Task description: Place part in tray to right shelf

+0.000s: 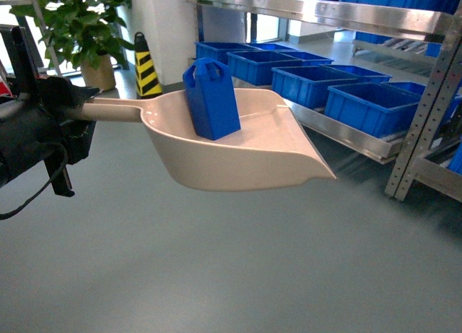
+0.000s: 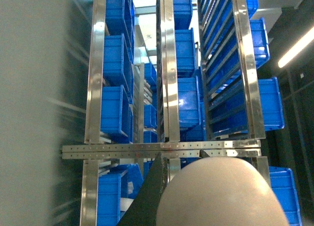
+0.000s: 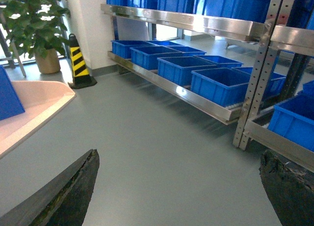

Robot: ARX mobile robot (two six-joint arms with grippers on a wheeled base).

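Left gripper clamped on scoop handle, right gripper spread empty: keep level nearing shelf so block stays upright.

- The grey floor lies bare between the tray and the right shelf, leaving broad passage toward the front rail.
- Blue crates sit side by side along the shelf's lower level; the gaps between them look narrow.
- A perforated steel upright blocks the rail's near end.
- A striped cone and potted plant stand by the far wall, well apart from the tray.
- The upper shelf rail limits headroom above the crates, probably tightly.
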